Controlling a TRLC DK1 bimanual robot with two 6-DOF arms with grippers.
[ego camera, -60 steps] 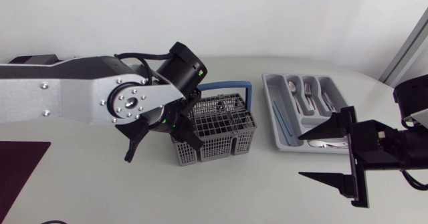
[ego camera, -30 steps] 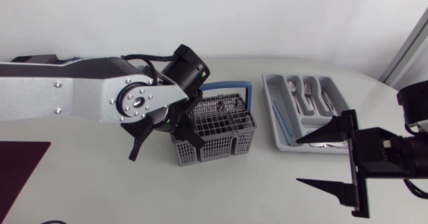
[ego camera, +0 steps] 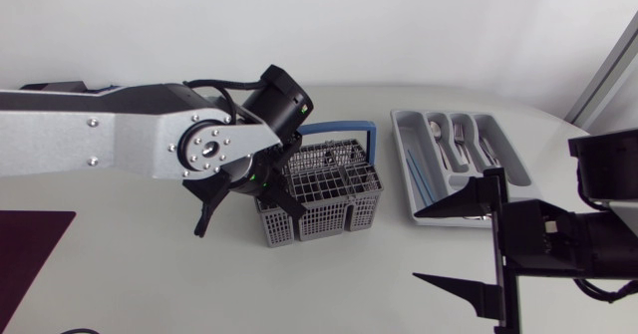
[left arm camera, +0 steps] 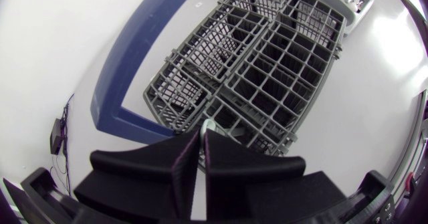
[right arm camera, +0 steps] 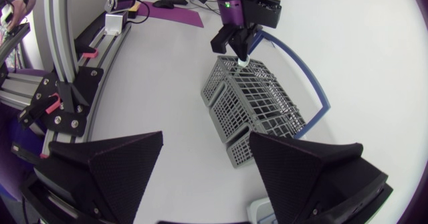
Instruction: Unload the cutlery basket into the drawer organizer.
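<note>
Centre frame, the left end effector (left arm camera: 200, 134) is closed on a silver cutlery tip (left arm camera: 208, 125) at the lower left corner of the cutlery basket (ego camera: 339, 179). The right end effector (ego camera: 416, 245), wide open, has slid leftward below the drawer organizer (ego camera: 518, 169) at upper right. Lifting the piece out looks like the next step.

The silvery piece (left arm camera: 208, 126) pinched in the left gripper (left arm camera: 201, 138) shows only its tip above the basket (left arm camera: 267, 83), kind indeterminable, while in the head view the right gripper (ego camera: 416, 246) hides the organizer's (ego camera: 401, 127) near end and the right arm (ego camera: 583, 239) runs off the frame.
</note>
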